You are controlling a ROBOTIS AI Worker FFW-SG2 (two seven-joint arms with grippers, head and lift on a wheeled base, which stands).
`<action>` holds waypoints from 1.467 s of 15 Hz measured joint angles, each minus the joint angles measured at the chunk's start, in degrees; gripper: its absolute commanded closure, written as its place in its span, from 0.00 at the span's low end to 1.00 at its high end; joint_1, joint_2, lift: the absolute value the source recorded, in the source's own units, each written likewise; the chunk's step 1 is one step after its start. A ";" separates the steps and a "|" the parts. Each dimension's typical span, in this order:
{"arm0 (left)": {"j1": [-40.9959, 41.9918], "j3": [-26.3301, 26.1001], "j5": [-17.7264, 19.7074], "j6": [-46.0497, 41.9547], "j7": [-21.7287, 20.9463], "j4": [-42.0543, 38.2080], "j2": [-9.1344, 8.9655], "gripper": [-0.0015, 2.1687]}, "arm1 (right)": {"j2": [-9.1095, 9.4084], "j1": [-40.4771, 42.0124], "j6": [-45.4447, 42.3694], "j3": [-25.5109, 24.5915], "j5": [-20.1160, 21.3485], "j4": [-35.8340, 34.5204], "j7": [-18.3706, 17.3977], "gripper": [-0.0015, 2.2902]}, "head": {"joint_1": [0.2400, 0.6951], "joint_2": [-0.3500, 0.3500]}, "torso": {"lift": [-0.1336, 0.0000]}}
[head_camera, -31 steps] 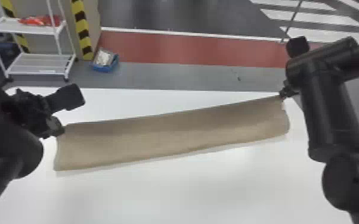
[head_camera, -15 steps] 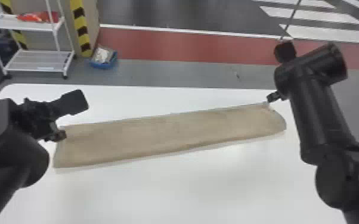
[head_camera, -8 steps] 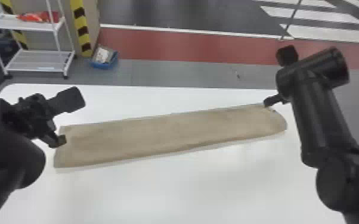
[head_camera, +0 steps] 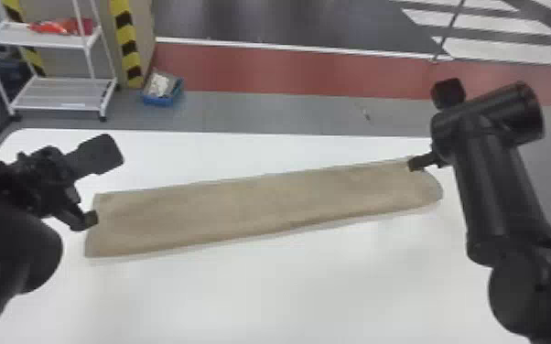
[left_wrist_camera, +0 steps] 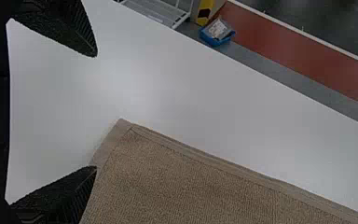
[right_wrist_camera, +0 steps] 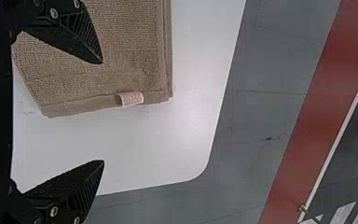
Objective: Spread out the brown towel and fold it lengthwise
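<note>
Floor (head_camera: 261, 107) runs behind your table, grey with a red band (head_camera: 288, 68). White table (head_camera: 265, 292) fills most of the space below you. White rack (head_camera: 64, 94) stands past its far left, with red items on the upper shelf. Your left arm (head_camera: 9, 260) and right arm (head_camera: 489, 192) come in from either side.

Towel (head_camera: 261, 201) lies flat on the table as a long, narrow brown strip, running between your two claws, its right end angled farther from you. Left claw (head_camera: 78, 218) is at its left end, right claw (head_camera: 422, 162) over its far right corner.

You've got the left claw (left_wrist_camera: 96, 111) wide open, nothing gripped: one finger right at the towel's short edge, the other over bare table, a towel corner just ahead of the gap. You can't tell from here whether that finger touches the cloth.

Right claw (right_wrist_camera: 103, 112) is wide open too, also with nothing gripped. One finger is over the towel, the other past its short edge, above the table; contact, can't tell.

Blue bin (head_camera: 162, 99) sits on the floor beside the rack. Smallest: a pale tag (right_wrist_camera: 131, 98) on the towel's right short edge.
</note>
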 measured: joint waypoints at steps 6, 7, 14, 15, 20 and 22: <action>0.62 0.27 0.09 -0.16 0.25 -0.15 0.09 0.01 | -0.41 -0.06 1.83 -1.35 -0.97 -0.57 0.50 0.06 | 1.00 0.29 | 0.07; 0.68 0.28 0.09 -0.23 0.24 -0.15 0.09 0.01 | -0.43 -0.07 1.94 -1.44 -1.08 -0.57 0.51 0.06 | 1.00 0.29 | 0.07; 1.69 1.20 0.09 -2.16 0.06 -0.76 0.35 0.01 | -0.44 -0.05 2.74 -1.49 -1.24 -0.80 1.11 0.06 | 1.00 0.29 | 0.07; 1.89 1.43 0.09 -2.52 0.01 -0.90 0.35 0.01 | -0.44 0.06 2.81 -1.56 -1.28 -0.92 1.16 0.06 | 1.00 0.29 | 0.07; 2.49 1.65 0.02 -2.78 -0.26 -1.64 0.35 0.01 | -0.44 0.66 3.67 -1.58 -1.59 -1.88 1.76 0.06 | 1.00 0.29 | 0.07; 2.91 1.75 -0.04 -2.78 -0.34 -2.17 0.35 0.01 | -0.44 1.03 4.80 -1.59 -2.13 -2.69 1.95 0.06 | 1.00 0.29 | 0.07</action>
